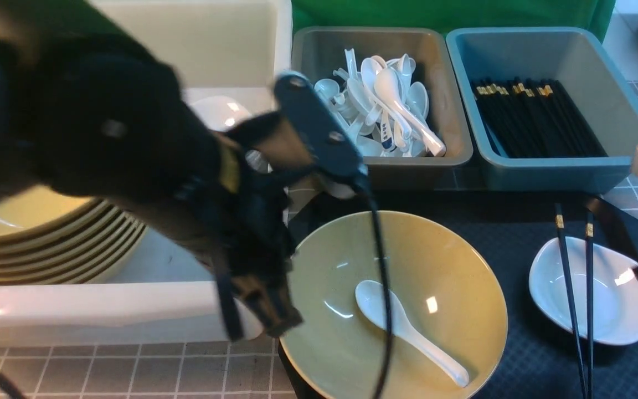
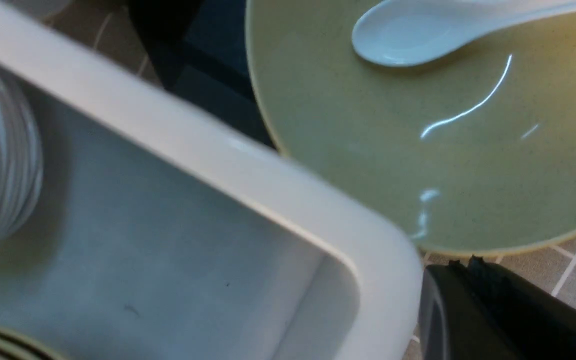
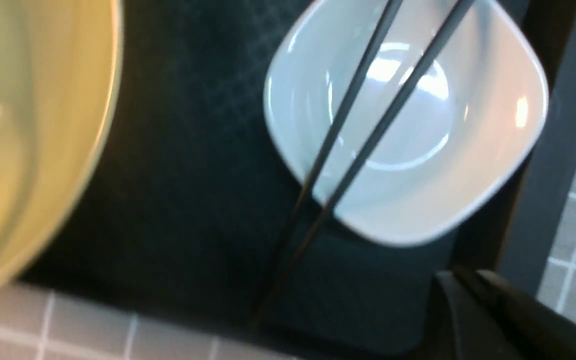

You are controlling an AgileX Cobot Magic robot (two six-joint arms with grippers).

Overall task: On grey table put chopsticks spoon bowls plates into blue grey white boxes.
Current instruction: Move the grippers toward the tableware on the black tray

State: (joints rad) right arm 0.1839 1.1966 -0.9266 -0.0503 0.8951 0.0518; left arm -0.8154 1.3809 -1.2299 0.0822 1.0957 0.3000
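Left arm (image 1: 147,138) is closest, blurred, filling the upper left of the front view and reaching to centre. Left gripper (image 2: 453,265): jaws look closed, no visible gap, nothing held; tips near the large white box (image 1: 103,305) and yellow bowl (image 1: 435,266). Bowl sits lower centre on the black tray (image 1: 496,221), white spoon (image 1: 391,316) lying inside. Right gripper (image 3: 465,275), partly seen at the right edge of the front view: jaws look together, holding nothing, near the white dish (image 1: 618,293). Dish is lower right on the tray, two black chopsticks (image 1: 589,277) laid across it. White box, left side, holds stacked yellow bowls (image 1: 47,244), plus stacked white plates (image 2: 3,150) visible in the left wrist view. Grey box (image 1: 452,127), upper centre: pile of white spoons (image 1: 380,100). Blue box (image 1: 562,172), upper right: black chopsticks, gold bands showing. Grey tiled table (image 1: 158,371) under everything.
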